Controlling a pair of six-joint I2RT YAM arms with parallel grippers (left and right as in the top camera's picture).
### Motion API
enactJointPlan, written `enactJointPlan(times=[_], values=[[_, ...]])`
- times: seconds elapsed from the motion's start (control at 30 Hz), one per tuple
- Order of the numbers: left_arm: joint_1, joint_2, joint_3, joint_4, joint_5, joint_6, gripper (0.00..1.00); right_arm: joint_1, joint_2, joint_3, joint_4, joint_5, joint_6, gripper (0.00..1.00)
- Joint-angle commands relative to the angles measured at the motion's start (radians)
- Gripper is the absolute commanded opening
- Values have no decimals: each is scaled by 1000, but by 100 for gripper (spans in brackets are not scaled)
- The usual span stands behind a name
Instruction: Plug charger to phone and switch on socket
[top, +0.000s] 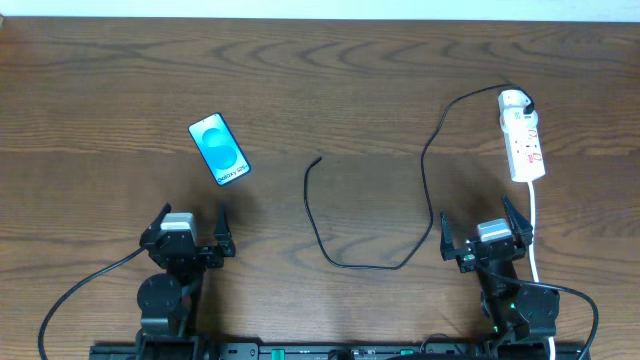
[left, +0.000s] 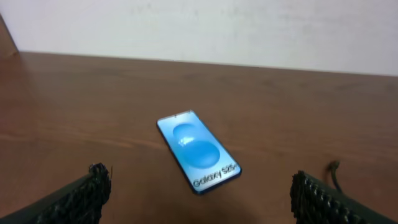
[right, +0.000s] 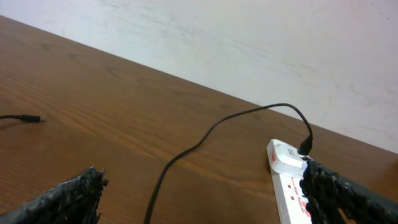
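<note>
The phone lies flat on the wooden table at the left, blue screen up; the left wrist view shows the phone just ahead of my fingers. The charger, a thin black cable, runs from the socket's far end in a loop to its connector tip near the table's middle. The socket, a white power strip, lies at the right, and its near part, the socket, sits beside my right finger. My left gripper stands open in front of the phone. My right gripper stands open below the socket. Neither holds anything.
A thick white cord runs from the socket toward the right arm's base. A pale wall rises behind the table's far edge. Black arm cables trail off at the front left and right.
</note>
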Motion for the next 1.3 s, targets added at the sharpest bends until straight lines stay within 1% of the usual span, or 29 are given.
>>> enactJointPlan(times=[0.0, 0.2, 0.5, 0.8, 1.27], values=[[3, 38, 12, 19, -26, 5, 94, -6, -6, -2, -3, -7, 13, 99], [3, 88, 12, 94, -26, 5, 94, -6, -7, -2, -3, -7, 13, 99], [3, 95, 12, 113, -26, 6, 94, -6, -7, -2, -3, -7, 14, 99], [3, 95, 12, 104, -26, 6, 94, -6, -6, -2, -3, -7, 14, 99], [3, 95, 12, 47, -27, 6, 94, -6, -6, -2, -3, -7, 13, 99]])
